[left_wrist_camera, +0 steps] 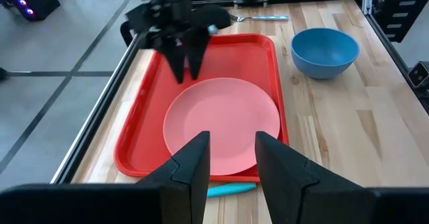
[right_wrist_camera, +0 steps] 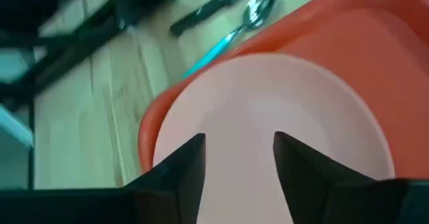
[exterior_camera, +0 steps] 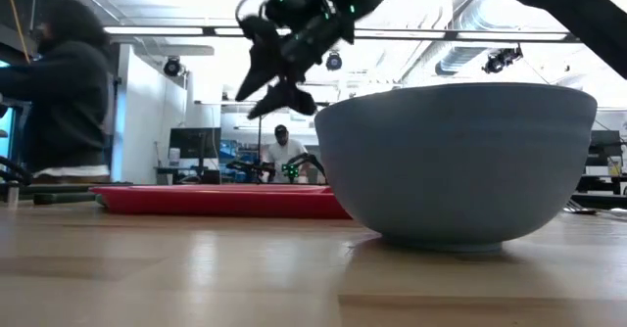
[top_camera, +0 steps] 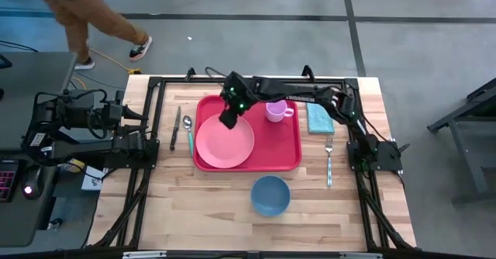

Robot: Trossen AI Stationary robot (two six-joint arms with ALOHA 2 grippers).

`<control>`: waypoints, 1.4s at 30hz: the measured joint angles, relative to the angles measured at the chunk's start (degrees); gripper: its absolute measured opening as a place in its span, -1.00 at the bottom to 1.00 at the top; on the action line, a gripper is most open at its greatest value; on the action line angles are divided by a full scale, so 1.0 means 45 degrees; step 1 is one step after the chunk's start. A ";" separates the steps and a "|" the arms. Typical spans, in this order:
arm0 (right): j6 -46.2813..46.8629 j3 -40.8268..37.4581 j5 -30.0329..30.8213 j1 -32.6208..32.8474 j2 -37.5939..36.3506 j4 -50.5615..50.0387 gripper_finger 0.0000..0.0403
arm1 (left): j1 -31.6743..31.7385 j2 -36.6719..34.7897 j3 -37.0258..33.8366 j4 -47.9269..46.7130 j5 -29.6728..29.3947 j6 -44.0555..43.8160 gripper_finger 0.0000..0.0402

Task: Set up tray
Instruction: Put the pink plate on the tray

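The red tray [top_camera: 283, 146] lies at the table's middle. A round pink plate [top_camera: 225, 141] rests flat on its left half and a pink mug [top_camera: 276, 111] stands at its far side. My right gripper [top_camera: 229, 119] is open, pointing down over the plate's far edge. In the low view it [exterior_camera: 282, 97] hangs well above the tray [exterior_camera: 216, 200]. The right wrist view looks down on the plate [right_wrist_camera: 268, 103] between the spread fingers. My left gripper [left_wrist_camera: 232, 158] is open and waits over the table's left edge, facing the tray [left_wrist_camera: 144, 130].
A blue bowl [top_camera: 270, 195] stands near the front, close before the low camera [exterior_camera: 456, 161]. A knife [top_camera: 176, 127] and a teal-handled spoon [top_camera: 188, 132] lie left of the tray. A fork [top_camera: 328, 160] and a teal cloth [top_camera: 318, 119] lie right. A person [top_camera: 85, 18] walks beyond the far-left corner.
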 joint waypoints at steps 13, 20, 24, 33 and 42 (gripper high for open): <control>-0.0989 0.1650 0.5847 0.1211 -0.0005 -0.8234 -0.38 | -0.0003 -0.0001 0.0000 -0.0002 -0.0003 0.0000 -0.24; -0.0726 0.1377 0.6408 0.0720 -0.0004 -0.9826 -0.32 | -0.0001 0.0000 0.0002 -0.0002 -0.0003 -0.0002 -0.24; -0.0758 0.1377 0.6249 0.0406 -0.0005 -0.9680 -0.30 | -0.0003 0.0000 0.0004 -0.0002 -0.0003 0.0001 -0.24; -0.0311 0.1377 0.2859 0.0521 -0.0005 -0.5632 -0.54 | -0.0004 0.0000 0.0004 -0.0002 -0.0003 -0.0003 -0.24; 0.1402 0.1377 0.2661 0.1810 -0.0005 -0.5505 -0.90 | -0.0004 -0.0001 0.0003 -0.0002 -0.0003 -0.0003 -0.24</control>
